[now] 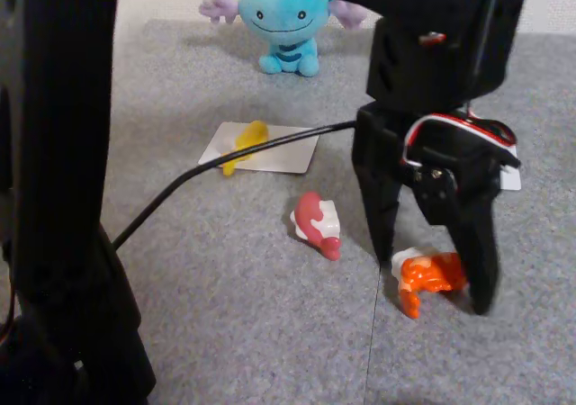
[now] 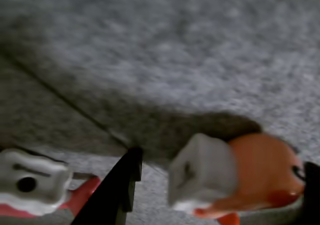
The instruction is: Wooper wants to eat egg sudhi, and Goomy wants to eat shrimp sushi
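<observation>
In the fixed view my black gripper [image 1: 434, 283] is down on the grey carpet, open, one finger on each side of the orange shrimp sushi [image 1: 430, 277]. Close up in the wrist view, the shrimp sushi [image 2: 255, 165] lies on its side between the fingers of the gripper [image 2: 222, 164], with a gap to the left finger [image 2: 120, 190]. The yellow egg sushi [image 1: 245, 144] lies on a white card [image 1: 288, 157] in front of the blue Wooper plush [image 1: 283, 22] at the back. Goomy is out of view.
A dark red sushi piece [image 1: 317, 223] lies on the carpet left of the gripper, also low left in the wrist view [image 2: 45, 177]. A black cable [image 1: 225, 166] runs across the card. The arm's black base [image 1: 63, 198] blocks the left. Another white card [image 1: 511, 178] peeks out behind the gripper.
</observation>
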`<action>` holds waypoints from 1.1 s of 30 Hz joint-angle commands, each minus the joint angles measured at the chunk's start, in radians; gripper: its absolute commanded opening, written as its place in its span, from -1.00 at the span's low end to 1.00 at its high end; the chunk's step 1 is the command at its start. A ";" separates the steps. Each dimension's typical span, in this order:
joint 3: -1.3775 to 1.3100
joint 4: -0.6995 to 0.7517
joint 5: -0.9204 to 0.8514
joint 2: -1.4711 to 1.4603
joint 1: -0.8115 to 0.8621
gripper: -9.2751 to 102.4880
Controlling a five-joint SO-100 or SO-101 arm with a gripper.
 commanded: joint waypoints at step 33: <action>0.089 -0.048 0.017 0.221 -0.101 -0.63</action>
